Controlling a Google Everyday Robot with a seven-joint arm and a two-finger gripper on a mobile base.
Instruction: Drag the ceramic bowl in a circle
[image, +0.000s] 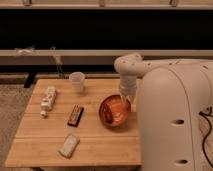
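Filling the right half of the view: the white robot body (172, 120), looming over the scene. Stretching across the lower left: the wooden worktop (100, 142), carrying everything else. Reaching in from the body at about one o'clock of the worktop's middle: the arm (131, 67), bending down toward the right edge. Sitting at three o'clock on the worktop, tilting up on its side with the glossy orange-red inside facing the camera: the ceramic bowl (114, 110), darker rim showing all round. Coming down onto the bowl's upper right rim, at roughly one o'clock of the bowl: the gripper (125, 98), touching or just over the rim; cannot tell whether the jaws are open, closed or gripping the bowl. Standing upright at twelve o'clock of the worktop, well apart from the bowl: a small translucent cup (77, 81). Lying at nine o'clock, near the left edge: a white bottle (48, 98). Resting at seven o'clock, near the front edge: a pale packet (69, 146). Lying near the middle, just left of the bowl: a dark bar (75, 115).
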